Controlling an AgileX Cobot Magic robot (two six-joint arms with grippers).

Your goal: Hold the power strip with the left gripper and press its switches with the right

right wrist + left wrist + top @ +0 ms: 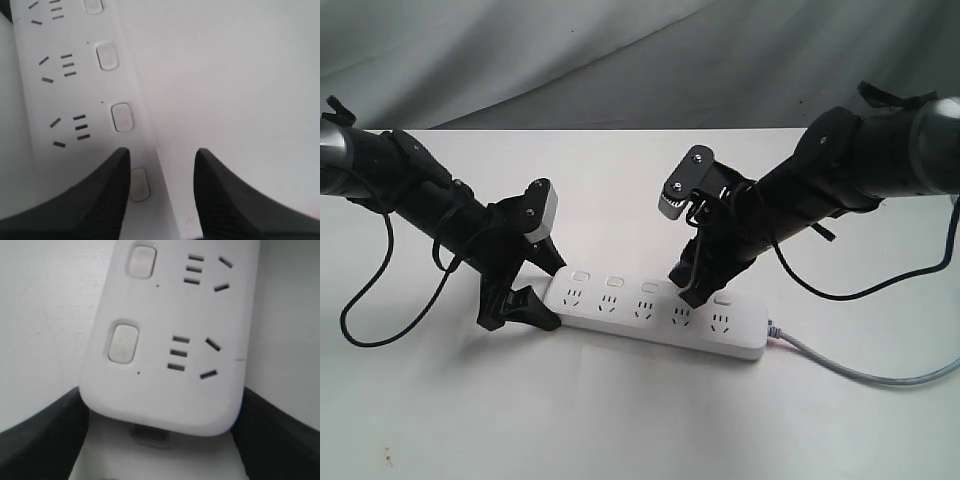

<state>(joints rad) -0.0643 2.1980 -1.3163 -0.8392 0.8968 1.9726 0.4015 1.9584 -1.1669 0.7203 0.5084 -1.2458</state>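
Observation:
The white power strip (pixel 655 318) lies flat across the middle of the table, its grey cord (pixel 840 370) running off to the right. My left gripper (pixel 542 290) is shut on the strip's rounded left end (pixel 165 405); a black finger (pixel 45 435) presses each side. Two of the switches (pixel 123 343) show just past that end. My right gripper (pixel 688 290) hangs low over the strip's far edge at the fourth switch, which it hides in the exterior view. Its fingers (pixel 100 200) stand apart, one over the strip beside a switch (pixel 141 184), the other over bare table.
The white table (pixel 620 430) ends at a grey cloth backdrop (pixel 620 50). A black cable (pixel 360 320) loops from the left arm down onto the table at the far left. Another cable hangs from the right arm near the cord.

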